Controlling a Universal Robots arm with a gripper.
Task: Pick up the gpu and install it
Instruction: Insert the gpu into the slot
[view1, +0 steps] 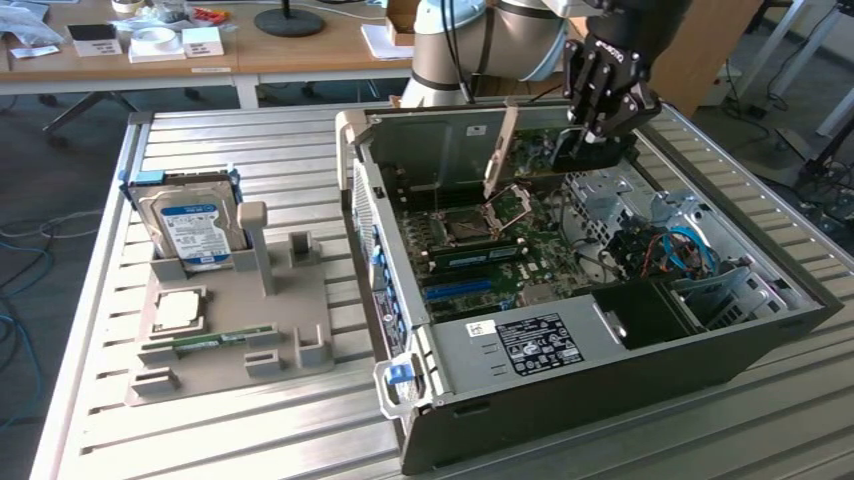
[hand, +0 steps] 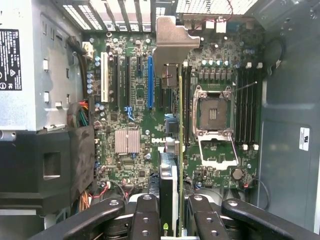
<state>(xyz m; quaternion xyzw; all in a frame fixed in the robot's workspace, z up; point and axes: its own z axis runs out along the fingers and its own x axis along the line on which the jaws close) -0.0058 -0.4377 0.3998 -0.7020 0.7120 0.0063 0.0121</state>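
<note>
Gripper (view1: 593, 138) clamps gpu (hand: 169, 182) (slim, edge-on) over motherboard (hand: 131, 112) inside open case (view1: 627, 375).

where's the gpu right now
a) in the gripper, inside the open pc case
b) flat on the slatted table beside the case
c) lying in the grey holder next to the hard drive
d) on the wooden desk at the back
a: the gripper is shut on the gpu, holding it edge-on over the motherboard inside the case.
</note>
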